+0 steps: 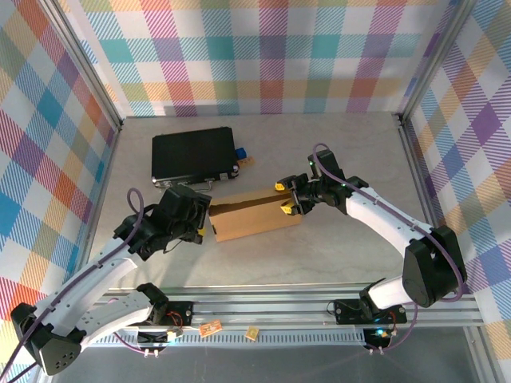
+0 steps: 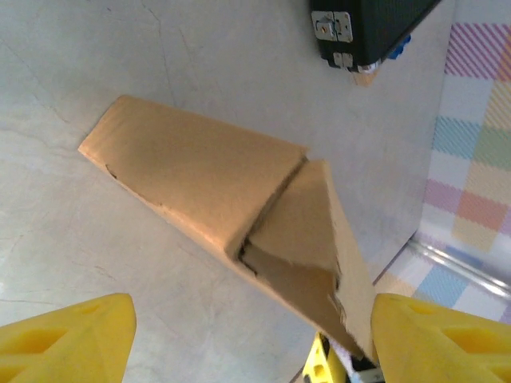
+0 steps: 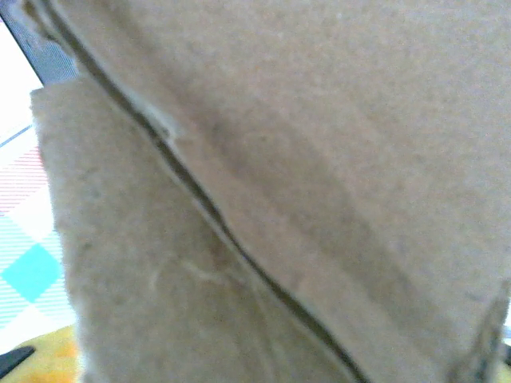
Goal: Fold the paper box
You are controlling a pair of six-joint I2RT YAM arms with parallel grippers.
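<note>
The paper box is brown cardboard, partly folded, lying in the middle of the table. In the left wrist view the paper box has a raised triangular flap and an open corner. My left gripper is at the box's left end and stands open. Its yellow fingers spread wide, and the flap's edge runs close to the right one. My right gripper has a yellow finger on each side of the box's right end and grips it. Cardboard sits right up against the right wrist camera.
A black rectangular case lies behind the box at the back left, and its latched corner is seen from the left wrist. Plaid walls enclose the table on three sides. A metal rail runs along the near edge.
</note>
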